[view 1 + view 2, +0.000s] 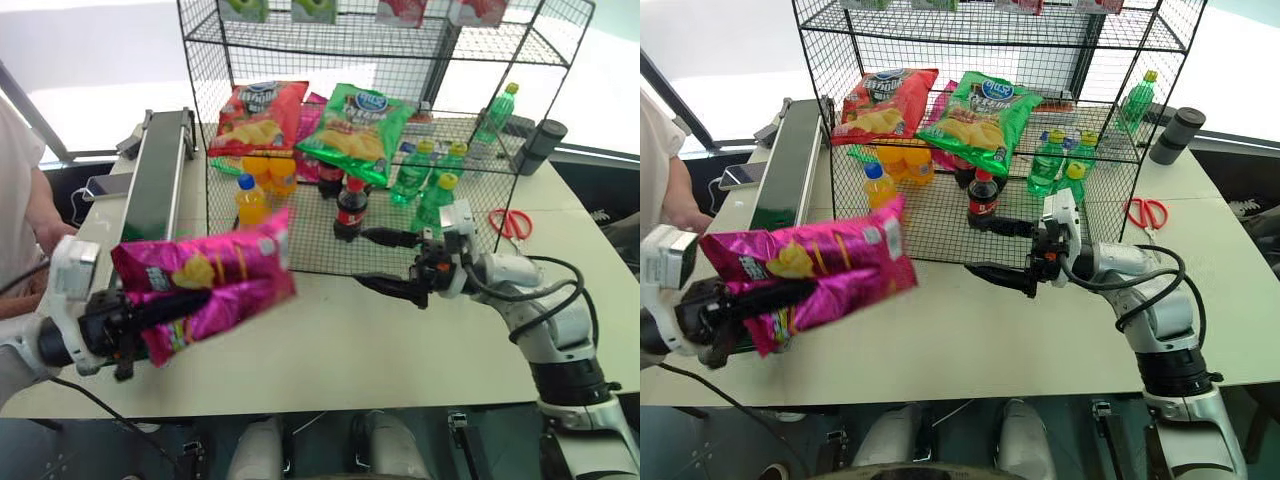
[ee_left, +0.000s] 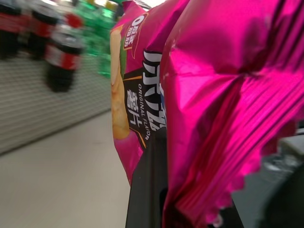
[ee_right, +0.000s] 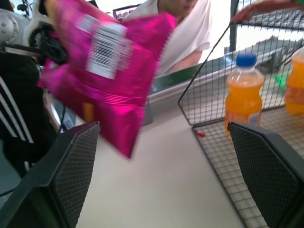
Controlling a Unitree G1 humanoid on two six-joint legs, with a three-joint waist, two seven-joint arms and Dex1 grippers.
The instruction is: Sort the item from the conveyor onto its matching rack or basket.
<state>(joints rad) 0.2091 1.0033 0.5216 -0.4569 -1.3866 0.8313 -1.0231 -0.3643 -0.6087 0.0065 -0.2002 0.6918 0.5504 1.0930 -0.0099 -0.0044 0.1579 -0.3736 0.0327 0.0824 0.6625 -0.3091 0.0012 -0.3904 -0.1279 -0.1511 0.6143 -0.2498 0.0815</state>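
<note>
Left tool (image 1: 165, 310) level, clamping pink bag (image 1: 205, 280) (aloft)

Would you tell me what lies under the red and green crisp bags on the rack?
Orange drink bottles stand under the red crisp bag, cola bottles under the green crisp bag. A pink bag between them is mostly covered.

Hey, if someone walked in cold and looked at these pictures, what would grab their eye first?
The pink bag, clamped in the left pincer and held in the air above the table's near left part. Next, the black rack at the table's far side, with red and green crisp bags above rows of bottles. The right pincer waits open in front of the rack, pointing toward the bag.
</note>
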